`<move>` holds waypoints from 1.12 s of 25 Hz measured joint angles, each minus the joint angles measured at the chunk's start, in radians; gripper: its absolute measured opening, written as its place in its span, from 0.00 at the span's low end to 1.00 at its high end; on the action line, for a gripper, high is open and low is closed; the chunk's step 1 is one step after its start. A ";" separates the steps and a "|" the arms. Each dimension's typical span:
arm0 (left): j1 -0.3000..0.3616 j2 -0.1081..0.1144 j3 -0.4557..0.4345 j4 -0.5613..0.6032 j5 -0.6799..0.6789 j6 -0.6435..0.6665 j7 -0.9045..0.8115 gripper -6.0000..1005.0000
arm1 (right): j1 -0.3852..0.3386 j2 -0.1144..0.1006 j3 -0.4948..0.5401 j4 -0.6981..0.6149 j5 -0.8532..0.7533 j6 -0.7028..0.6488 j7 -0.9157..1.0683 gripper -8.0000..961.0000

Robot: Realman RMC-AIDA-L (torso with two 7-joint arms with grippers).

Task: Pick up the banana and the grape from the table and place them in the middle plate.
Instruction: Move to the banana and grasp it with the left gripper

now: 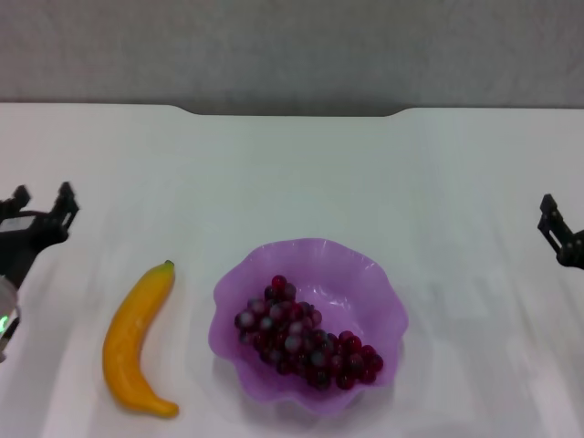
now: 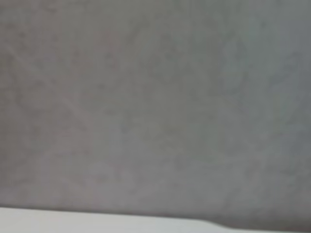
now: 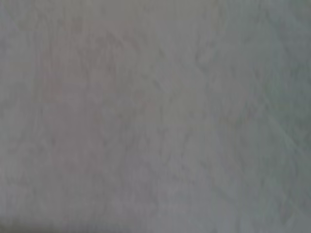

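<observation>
The grape (image 1: 306, 336) bunch lies inside the middle plate (image 1: 239, 278), resting across its floor toward the near rim with the tapered end pointing to the robot's right. I judge that half of the task complete. The banana (image 1: 137, 339) remains outside — it lies flat on the table (image 1: 301, 173) just beside the plate on the robot's left, apart from the rim, its dark stem tip pointing away from the robot.

Relative to the fingers, the banana sits nearer to the robot than the left gripper (image 1: 41, 203) and inward of it, toward the plate. The left gripper is at the left edge of the head view with its two fingers standing apart, a clear gap between them, nothing held. The right gripper (image 1: 552, 219) is at the far right edge, well apart from the plate; I cannot tell from the head view how its fingers are set. Both wrist views show only a grey wall, the left one with a strip of tabletop, so they give no finger information.

Remaining work, in my judgement — grasp the banana with the left gripper, lift it, and set it in the plate alongside the grapes.
</observation>
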State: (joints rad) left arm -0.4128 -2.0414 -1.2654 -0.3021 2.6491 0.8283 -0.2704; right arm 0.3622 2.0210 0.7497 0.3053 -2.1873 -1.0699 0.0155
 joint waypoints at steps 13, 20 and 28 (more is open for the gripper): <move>0.118 0.061 -0.131 -0.768 0.055 -0.943 0.221 0.71 | 0.012 -0.004 -0.013 -0.007 -0.003 0.074 -0.004 0.79; 0.033 0.010 -0.315 -0.878 0.056 -1.497 0.375 0.71 | 0.012 -0.005 -0.026 -0.002 -0.004 0.075 -0.005 0.79; -0.019 0.010 -0.383 -0.968 0.105 -1.805 0.382 0.71 | 0.012 -0.007 -0.038 -0.003 -0.004 0.078 -0.005 0.79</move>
State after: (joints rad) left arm -0.4313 -2.0317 -1.6481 -1.2704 2.7542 -0.9771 0.1113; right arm 0.3743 2.0138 0.7118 0.3020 -2.1911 -0.9922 0.0108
